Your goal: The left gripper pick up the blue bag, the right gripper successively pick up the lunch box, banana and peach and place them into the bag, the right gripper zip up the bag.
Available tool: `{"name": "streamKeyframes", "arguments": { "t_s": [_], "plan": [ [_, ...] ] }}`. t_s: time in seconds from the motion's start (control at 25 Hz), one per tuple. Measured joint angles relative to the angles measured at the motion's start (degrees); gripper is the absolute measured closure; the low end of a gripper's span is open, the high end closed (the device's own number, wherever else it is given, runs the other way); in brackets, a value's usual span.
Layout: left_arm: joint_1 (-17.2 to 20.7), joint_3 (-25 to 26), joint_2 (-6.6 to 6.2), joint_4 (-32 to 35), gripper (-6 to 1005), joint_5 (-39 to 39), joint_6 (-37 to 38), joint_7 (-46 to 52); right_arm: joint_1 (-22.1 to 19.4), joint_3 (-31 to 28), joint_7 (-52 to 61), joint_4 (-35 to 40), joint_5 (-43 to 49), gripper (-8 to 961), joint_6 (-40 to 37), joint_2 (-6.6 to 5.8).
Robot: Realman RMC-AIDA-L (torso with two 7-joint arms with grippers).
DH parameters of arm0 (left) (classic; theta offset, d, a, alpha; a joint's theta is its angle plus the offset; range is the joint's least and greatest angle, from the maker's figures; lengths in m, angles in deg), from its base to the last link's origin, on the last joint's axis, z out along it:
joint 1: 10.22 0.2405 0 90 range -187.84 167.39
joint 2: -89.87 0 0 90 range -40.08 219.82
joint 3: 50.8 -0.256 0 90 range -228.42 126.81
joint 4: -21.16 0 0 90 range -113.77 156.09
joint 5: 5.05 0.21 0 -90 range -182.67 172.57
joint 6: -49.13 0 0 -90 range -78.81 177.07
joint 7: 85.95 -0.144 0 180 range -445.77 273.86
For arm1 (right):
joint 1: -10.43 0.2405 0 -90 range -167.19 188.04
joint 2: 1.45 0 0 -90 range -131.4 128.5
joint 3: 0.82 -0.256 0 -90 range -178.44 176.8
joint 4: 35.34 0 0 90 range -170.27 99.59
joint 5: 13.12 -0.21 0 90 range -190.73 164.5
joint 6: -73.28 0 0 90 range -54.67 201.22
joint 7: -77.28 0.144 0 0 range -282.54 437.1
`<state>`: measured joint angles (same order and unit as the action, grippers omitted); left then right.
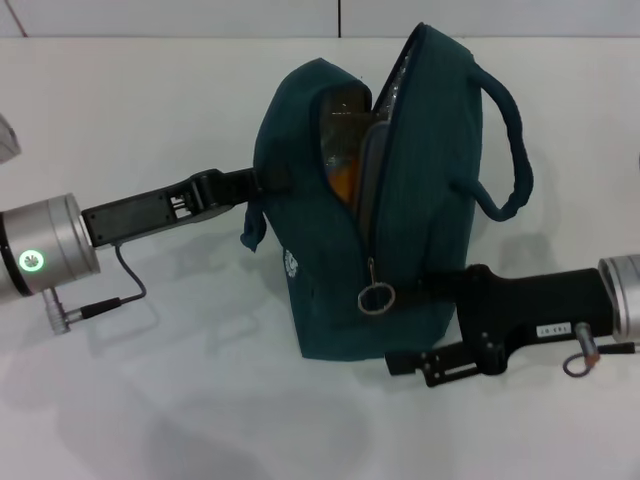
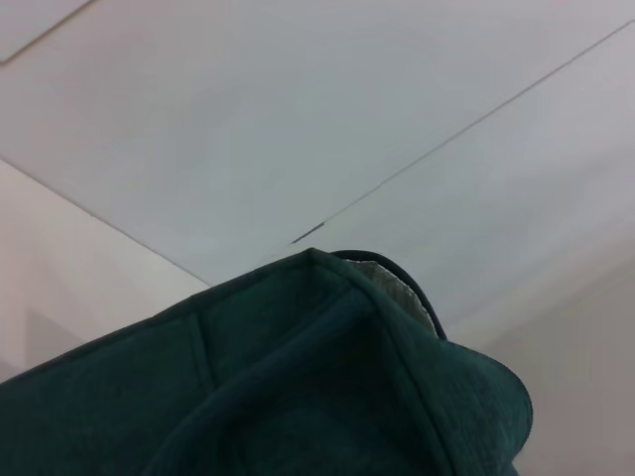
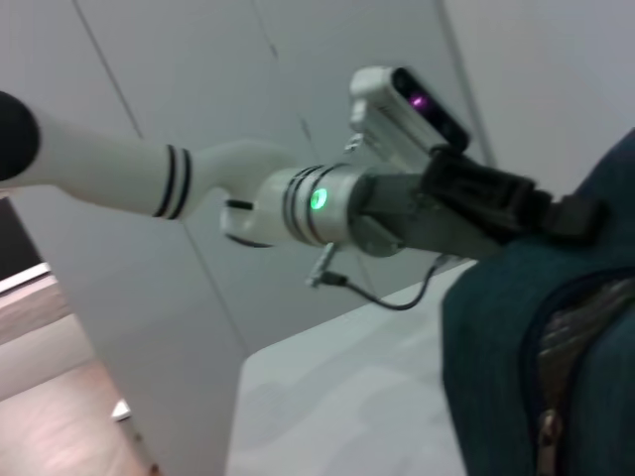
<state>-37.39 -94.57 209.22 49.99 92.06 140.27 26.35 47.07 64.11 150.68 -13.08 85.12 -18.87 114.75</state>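
Note:
The blue bag [image 1: 420,200] stands upright on the white table [image 1: 150,100], its top zip open. Something yellow-orange [image 1: 337,150] shows inside; I cannot tell which item it is. The lunch box, banana and peach are not seen outside the bag. My left gripper [image 1: 262,182] is shut on the bag's left upper edge; the lower part of the left wrist view is filled by bag fabric [image 2: 298,397]. My right gripper [image 1: 400,292] lies against the bag's lower front, open and holding nothing. The right wrist view shows the zip [image 3: 548,421] and the left arm [image 3: 327,198].
The bag's carry handle [image 1: 510,150] loops out to the right. A cable [image 1: 115,300] hangs from the left wrist. The left arm's wrist camera shows at the picture's far left edge.

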Motion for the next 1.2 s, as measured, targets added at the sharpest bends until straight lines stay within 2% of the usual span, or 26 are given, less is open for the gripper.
{"name": "streamKeyframes", "arguments": {
  "t_s": [0.16,0.36,0.48,0.8,1.0,1.2],
  "plan": [
    [-0.5,-0.1,0.01,0.0,910,0.0,0.0,-0.1,0.2,3.8,-0.3,-0.3,-5.3,96,2.7,-0.01],
    [-0.5,-0.1,0.0,-0.1,909,0.0,0.0,-0.1,0.5,13.6,-0.4,-0.2,-13.6,96,8.2,-0.01],
    [-0.5,-0.2,0.0,-0.1,908,0.0,0.0,-0.1,1.1,19.0,-0.4,0.1,-16.3,97,8.9,0.0],
    [-0.1,-0.1,0.0,-0.1,906,0.0,0.0,-0.1,0.5,20.2,-0.6,0.1,-18.9,97,8.2,0.0],
    [-0.1,-0.2,0.0,-0.1,905,0.0,0.1,-0.5,-1.5,20.2,-2.6,0.5,-23.9,97,10.2,-0.01],
    [0.0,-0.1,0.06,-0.1,903,0.0,0.2,-0.6,-1.2,23.3,-3.3,0.5,-25.4,97,9.8,-0.03]
  ]
}}
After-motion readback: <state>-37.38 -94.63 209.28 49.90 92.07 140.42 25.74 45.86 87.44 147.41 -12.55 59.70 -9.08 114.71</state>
